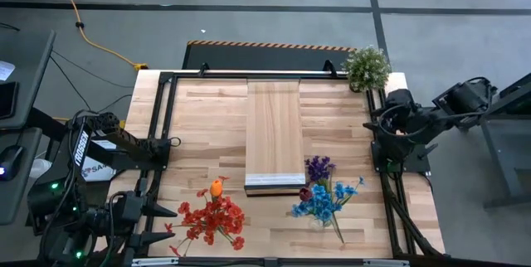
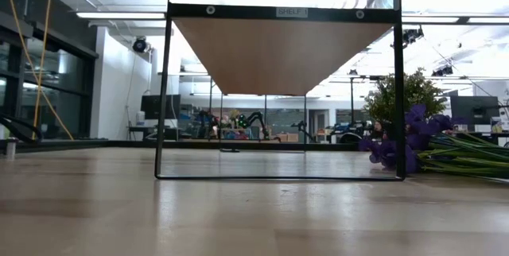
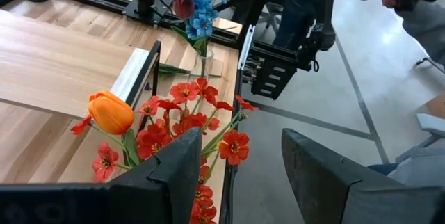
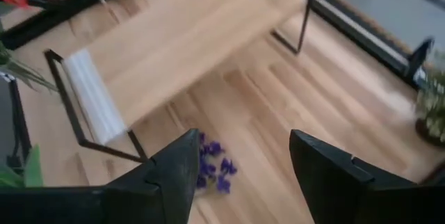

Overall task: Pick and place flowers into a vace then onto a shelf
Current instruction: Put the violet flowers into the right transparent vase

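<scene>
The red flowers (image 1: 212,220) with one orange tulip (image 3: 110,112) stand in a vase on the table's near left part. Blue and maroon flowers (image 3: 197,12) stand in a clear glass vase (image 3: 204,62) near the table's near right. Purple flowers (image 1: 319,167) lie beside the vase, and they also show in the low view (image 2: 400,146) and under the right wrist (image 4: 213,165). The shelf (image 1: 274,134) stands mid-table on a black frame. My left gripper (image 3: 236,175) is open just left of the red bunch. My right gripper (image 4: 243,182) is open, up over the table's right side.
A bushy potted plant (image 1: 367,66) stands at the far right corner. Black rails (image 1: 166,134) run along the table's left and right sides. A person (image 3: 306,8) stands beyond the table's right side in the left wrist view. Bare wood lies to the shelf's left.
</scene>
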